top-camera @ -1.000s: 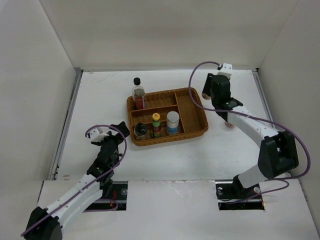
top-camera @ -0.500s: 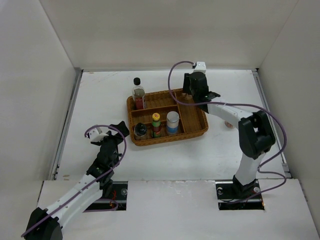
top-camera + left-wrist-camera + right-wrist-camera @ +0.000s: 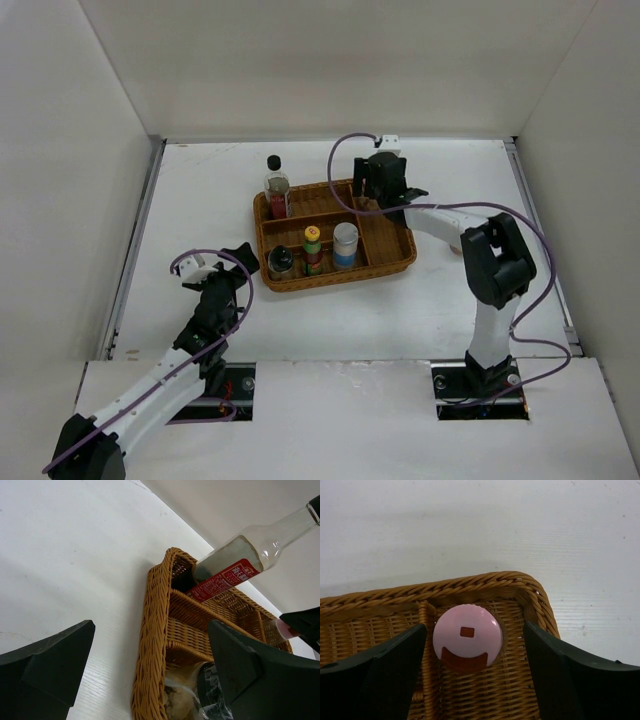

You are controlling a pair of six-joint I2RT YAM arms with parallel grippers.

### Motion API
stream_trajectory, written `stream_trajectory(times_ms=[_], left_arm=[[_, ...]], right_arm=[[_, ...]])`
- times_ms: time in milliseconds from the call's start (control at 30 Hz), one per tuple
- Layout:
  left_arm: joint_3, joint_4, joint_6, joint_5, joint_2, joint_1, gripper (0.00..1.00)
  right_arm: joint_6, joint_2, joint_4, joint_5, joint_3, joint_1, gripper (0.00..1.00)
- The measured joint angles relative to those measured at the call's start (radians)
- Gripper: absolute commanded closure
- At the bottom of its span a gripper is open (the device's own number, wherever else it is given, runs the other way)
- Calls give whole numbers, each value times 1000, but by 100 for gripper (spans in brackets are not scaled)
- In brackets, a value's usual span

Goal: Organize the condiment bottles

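Note:
My right gripper hangs over the back right compartment of the wicker tray. Its jaws are open on either side of the pink-capped bottle, with a gap on each side; the bottle stands in the tray's corner. The tall clear black-capped bottle stands in the back left compartment. Along the front row are the short black-capped jar, the green-yellow-capped bottle and the blue-labelled white-capped bottle. My left gripper is open and empty, low over the table left of the tray.
White walls close in the table on the left, back and right. The right arm's forearm reaches over the tray's right rim. The left arm lies along the near left of the table.
The right arm swung left from beside the tray to above its back right compartment. Its jaws then opened, letting go of the pink-capped bottle. The left arm has stayed still.

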Motion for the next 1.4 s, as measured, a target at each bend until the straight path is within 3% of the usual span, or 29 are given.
stream_trajectory(times_ms=[133, 267, 500, 700, 933, 1000, 1067, 1133, 1267, 1400], left_arm=[[0, 0, 0, 0, 0, 0, 0], [0, 0, -2, 2, 2, 0, 0], [-2, 0, -3, 7, -6, -1, 0], [-2, 0, -3, 8, -9, -3, 0], [-5, 0, -3, 14, -27, -3, 0], [-6, 0, -4, 17, -24, -3, 0], [-6, 0, -4, 20, -21, -3, 0], [-7, 0, -5, 24, -16, -2, 0], [-9, 0, -5, 27, -6, -2, 0], [-10, 0, -5, 27, -5, -1, 0]], right_arm=[[18, -77, -13, 0, -56, -3, 10], [45, -309, -13, 22, -216, -28, 5], [113, -730, -5, 221, -546, -252, 0], [164, -714, -90, 274, -657, -344, 0], [197, -581, -84, 169, -660, -398, 0], [199, -536, -74, 137, -657, -410, 8], [202, -499, -64, 109, -657, -423, 27], [207, -486, -60, 93, -657, -429, 39], [198, -536, -65, 113, -671, -414, 43], [150, -688, -84, 167, -679, -320, 45]])
